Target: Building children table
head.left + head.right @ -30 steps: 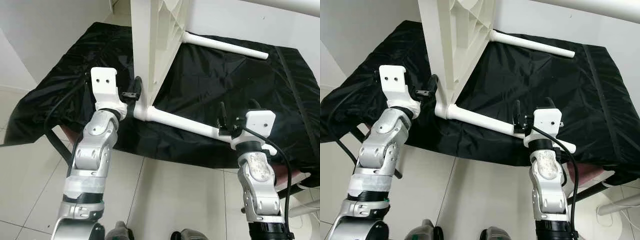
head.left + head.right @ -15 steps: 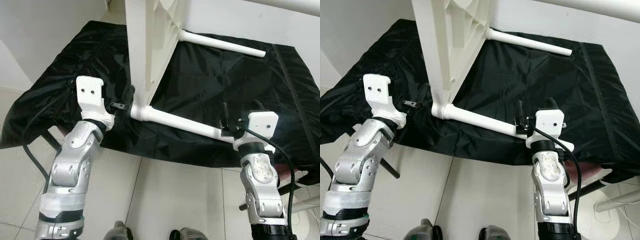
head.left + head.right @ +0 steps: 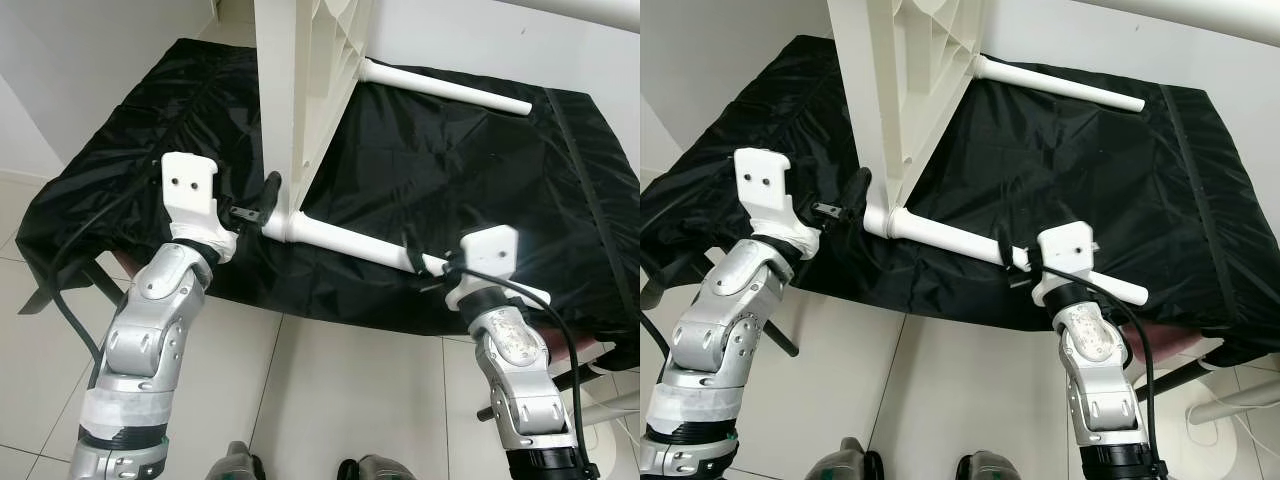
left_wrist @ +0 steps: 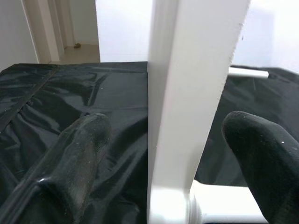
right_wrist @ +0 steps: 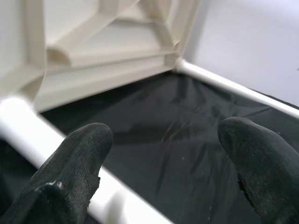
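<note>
Meanwhile I had my left gripper [image 3: 268,197] open astride the tabletop [image 3: 300,90] edge, and my right gripper [image 3: 1012,262] open at the near leg [image 3: 350,242], not yet around it.

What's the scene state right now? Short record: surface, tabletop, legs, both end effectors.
surface: black cloth draped over a low platform, tiled floor in front
tabletop: white plastic tabletop standing on edge, ribbed underside facing the robot's right
near leg: white tube leg plugged into the lower corner, lying along the cloth
far leg: second white leg attached at the back corner
left end effector: open, fingers either side of the tabletop edge near the corner
right end effector: open, at the near leg, fingers not yet around it
</note>
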Available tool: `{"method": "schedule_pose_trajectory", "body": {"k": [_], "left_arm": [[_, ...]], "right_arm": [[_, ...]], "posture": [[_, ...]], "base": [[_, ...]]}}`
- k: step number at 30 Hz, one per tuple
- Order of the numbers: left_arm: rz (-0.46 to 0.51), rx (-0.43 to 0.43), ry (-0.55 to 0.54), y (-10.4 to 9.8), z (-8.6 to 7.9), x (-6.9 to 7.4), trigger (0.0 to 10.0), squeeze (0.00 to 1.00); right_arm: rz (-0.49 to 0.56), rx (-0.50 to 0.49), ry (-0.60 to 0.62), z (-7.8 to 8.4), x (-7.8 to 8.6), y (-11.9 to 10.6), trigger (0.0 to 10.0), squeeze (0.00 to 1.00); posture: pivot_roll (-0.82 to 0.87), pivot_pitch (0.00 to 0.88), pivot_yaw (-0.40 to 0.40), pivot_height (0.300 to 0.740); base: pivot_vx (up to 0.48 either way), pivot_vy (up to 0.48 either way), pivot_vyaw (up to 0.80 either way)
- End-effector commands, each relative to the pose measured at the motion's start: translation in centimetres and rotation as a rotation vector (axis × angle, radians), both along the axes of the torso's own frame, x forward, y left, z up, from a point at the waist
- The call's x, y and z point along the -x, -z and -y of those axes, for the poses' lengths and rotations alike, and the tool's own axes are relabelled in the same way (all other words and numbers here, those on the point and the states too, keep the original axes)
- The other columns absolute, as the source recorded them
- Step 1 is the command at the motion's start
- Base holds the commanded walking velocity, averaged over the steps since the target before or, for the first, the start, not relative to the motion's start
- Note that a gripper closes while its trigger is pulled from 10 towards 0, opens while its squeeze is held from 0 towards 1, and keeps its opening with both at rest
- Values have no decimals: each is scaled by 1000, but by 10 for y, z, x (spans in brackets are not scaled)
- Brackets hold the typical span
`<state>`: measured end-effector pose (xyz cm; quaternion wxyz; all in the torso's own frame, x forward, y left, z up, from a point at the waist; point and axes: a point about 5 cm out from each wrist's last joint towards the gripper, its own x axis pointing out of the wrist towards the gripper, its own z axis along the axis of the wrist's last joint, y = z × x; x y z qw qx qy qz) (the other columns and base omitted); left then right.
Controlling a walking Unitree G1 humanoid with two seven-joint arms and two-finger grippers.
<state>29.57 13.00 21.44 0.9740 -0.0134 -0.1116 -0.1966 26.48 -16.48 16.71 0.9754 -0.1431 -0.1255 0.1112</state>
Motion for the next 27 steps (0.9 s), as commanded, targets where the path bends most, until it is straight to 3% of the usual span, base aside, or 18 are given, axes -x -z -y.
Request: {"method": "schedule_pose_trajectory", "body": {"k": [1,4,6,21,27], "left_arm": [[-13,-41,49,4,3,0,10000,0],[-14,-44,49,3,4,-2,10000,0],[-7,-58,54,2,8,-6,10000,0],[5,-90,43,-5,42,-28,10000,0],[-6,-104,21,-3,44,-33,10000,0]], "right_arm": [[-62,10,-25,1,1,10,10000,0],[-91,14,-89,-2,3,12,10000,0],[-155,27,-212,-4,11,18,10000,0],[-154,51,-226,-1,4,15,10000,0],[-152,46,-234,-2,4,14,10000,0]], "posture": [[-77,57,0,740],[-82,52,2,740],[-86,41,4,740],[-88,19,2,740],[-91,20,6,740]], "base": [[0,0,0],[0,0,0],[0,0,0],[0,0,0],[0,0,0]]}}
